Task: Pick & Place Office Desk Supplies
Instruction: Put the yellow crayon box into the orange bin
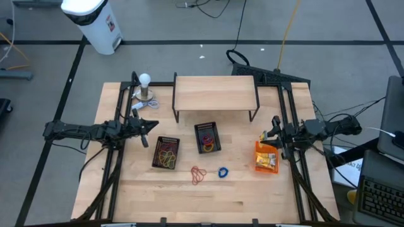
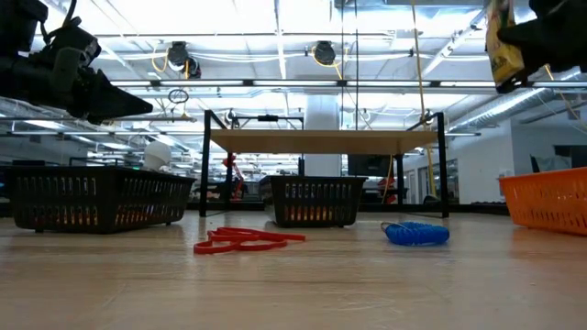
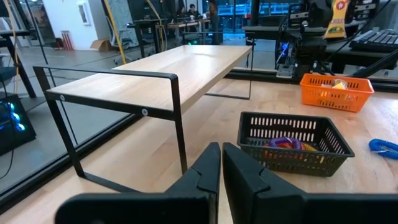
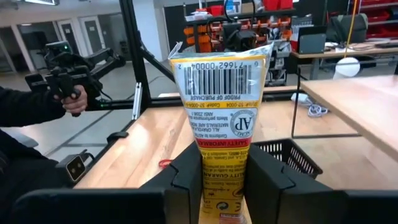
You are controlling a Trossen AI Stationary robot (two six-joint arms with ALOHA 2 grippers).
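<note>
Yellow packet, bottom cut off, clamped in right tool; left tool closed, empty.

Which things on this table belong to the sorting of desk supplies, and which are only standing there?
Part of the job:
- yellow packet held in the right tool
- orange basket of packets
- two black baskets with rubber bands
- loose red rubber bands
- blue coiled band

Just standing there:
- white ball on a metal stand
- wooden shelf
</note>
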